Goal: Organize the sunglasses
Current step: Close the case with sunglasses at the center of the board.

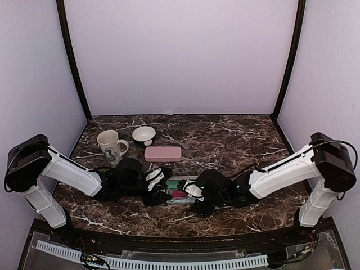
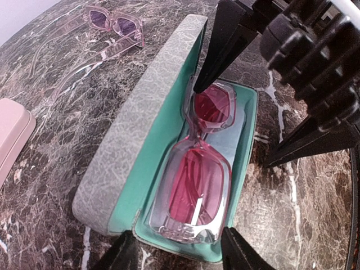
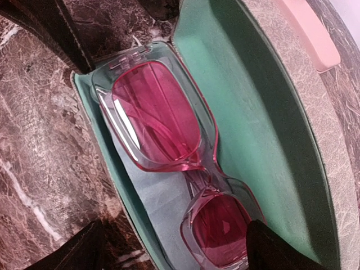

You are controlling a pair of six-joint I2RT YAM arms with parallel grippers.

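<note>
A pair of sunglasses (image 2: 197, 185) with red lenses and a clear frame lies folded on a light-blue cloth (image 3: 163, 197) inside an open grey case (image 2: 135, 124) lined in teal. My left gripper (image 2: 180, 256) stands part open around the near end of the case's lower half, one finger on each side. My right gripper (image 3: 174, 253) stands open over the far lens (image 3: 225, 230) with nothing held. One of its fingers (image 2: 214, 50) touches that lens. A second pair of sunglasses (image 2: 112, 25), pale pink with purple lenses, lies unfolded on the table beyond the case. In the top view both grippers (image 1: 166, 188) (image 1: 188, 192) meet at the table's front middle.
A closed pink case (image 1: 163, 153) lies just behind the arms. A white mug (image 1: 111, 144) and a small white bowl (image 1: 144, 135) stand at the back left. The table (image 1: 236, 146) is dark marble. Walls close in the back and both sides.
</note>
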